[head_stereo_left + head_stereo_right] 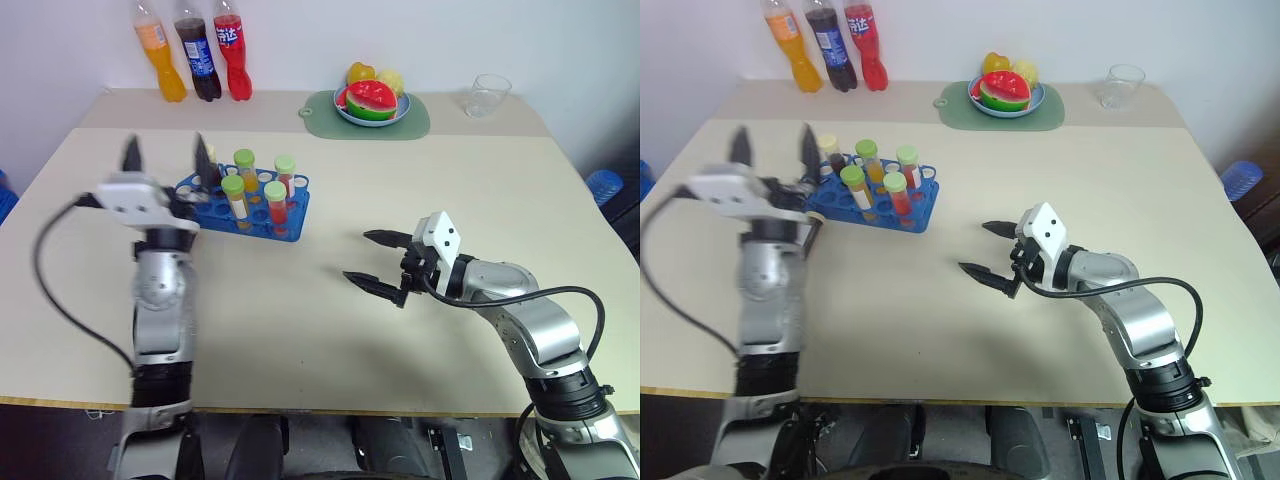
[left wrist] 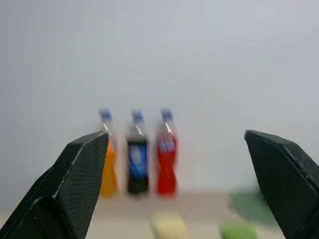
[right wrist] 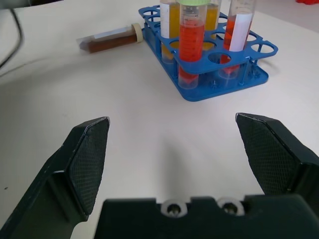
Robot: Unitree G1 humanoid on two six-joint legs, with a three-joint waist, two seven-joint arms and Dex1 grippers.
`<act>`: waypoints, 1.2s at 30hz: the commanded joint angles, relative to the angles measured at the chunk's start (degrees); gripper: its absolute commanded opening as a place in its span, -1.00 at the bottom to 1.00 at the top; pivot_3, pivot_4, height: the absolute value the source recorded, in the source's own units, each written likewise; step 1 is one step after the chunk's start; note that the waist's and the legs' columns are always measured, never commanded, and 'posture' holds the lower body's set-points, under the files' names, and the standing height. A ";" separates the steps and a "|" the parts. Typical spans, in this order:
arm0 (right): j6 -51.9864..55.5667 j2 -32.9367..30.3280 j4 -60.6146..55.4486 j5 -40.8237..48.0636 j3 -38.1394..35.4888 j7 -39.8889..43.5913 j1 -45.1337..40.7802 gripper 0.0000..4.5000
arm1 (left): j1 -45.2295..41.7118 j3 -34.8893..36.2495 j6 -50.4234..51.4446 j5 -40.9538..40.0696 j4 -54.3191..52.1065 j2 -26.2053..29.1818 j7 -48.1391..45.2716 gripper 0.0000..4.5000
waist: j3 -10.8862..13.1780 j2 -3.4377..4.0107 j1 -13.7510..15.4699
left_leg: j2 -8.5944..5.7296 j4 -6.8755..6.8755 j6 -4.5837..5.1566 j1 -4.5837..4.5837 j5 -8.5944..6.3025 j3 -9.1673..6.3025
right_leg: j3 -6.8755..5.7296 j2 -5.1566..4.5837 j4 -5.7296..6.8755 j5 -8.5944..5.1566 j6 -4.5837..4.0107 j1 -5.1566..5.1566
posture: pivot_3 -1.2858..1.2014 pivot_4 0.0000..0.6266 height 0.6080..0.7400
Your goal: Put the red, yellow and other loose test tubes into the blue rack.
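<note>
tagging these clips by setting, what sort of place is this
Probably an indoor test or demo room, not a true lab: a plain beige table against a bare wall, with a blue plastic rack of capped tubes, three soda bottles and a plate of toy fruit.

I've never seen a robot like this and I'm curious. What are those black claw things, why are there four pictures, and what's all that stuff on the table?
The claws are the robot's two hands. The left gripper and the right gripper are both open and hold nothing. Two pictures come from cameras in the robot's head, looking down at the table. The other two come from cameras on its wrists, looking out between the fingers. On the table stands a blue rack with test tubes standing in it. One brown tube lies loose beside the rack. At the back are soda bottles, a plate of fruit and a clear cup.
</note>
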 commanded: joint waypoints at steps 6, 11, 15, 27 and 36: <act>-2.16 1.10 1.72 0.22 0.53 1.98 -3.30 1.00 | -2.07 5.84 66.12 -14.38 -5.50 22.88 -1.56 0.99 | 0.05 -0.07 -0.48 | 0.01 0.01 0.02 0.01 -0.01 -0.07 | -0.03 0.08 0.03 -0.01 -0.01 0.01 | 0.03 -0.52 0.91; -3.05 2.43 3.15 -0.33 2.23 3.00 -4.67 1.00 | -15.28 -0.91 92.54 -17.94 2.91 30.04 -8.20 0.99 | 0.10 -0.18 -0.13 | -0.01 -0.01 0.02 -0.03 -0.01 -0.15 | -0.13 0.08 -0.02 -0.02 -0.02 0.04 | 0.03 -0.52 0.91; -3.21 3.74 2.86 -0.57 3.54 2.95 -4.91 1.00 | -26.68 -13.62 95.91 -20.11 15.78 33.14 -12.49 0.99 | 0.10 -0.17 -0.41 | -0.01 -0.03 0.01 -0.02 0.00 -0.14 | -0.14 0.08 -0.03 -0.02 -0.02 0.02 | 0.03 -0.52 0.91; -3.50 3.64 0.77 -1.10 4.12 2.20 -2.58 1.00 | -43.95 -31.44 88.99 -6.68 47.93 29.60 -21.43 0.76 | 0.10 -0.17 -1.53 | -0.02 -0.03 -0.05 -0.06 0.03 -0.13 | -0.13 0.10 0.01 -0.03 -0.02 -0.04 | 0.03 -0.52 0.91; -3.80 3.02 -0.20 -1.43 4.16 2.12 -1.73 1.00 | -47.45 -33.26 85.03 -0.59 58.12 27.68 -28.14 -0.66 | 0.10 -0.17 -1.64 | -0.03 -0.02 -0.05 -0.06 0.03 -0.14 | -0.13 0.09 0.03 -0.03 -0.02 -0.04 | 0.03 -0.52 0.91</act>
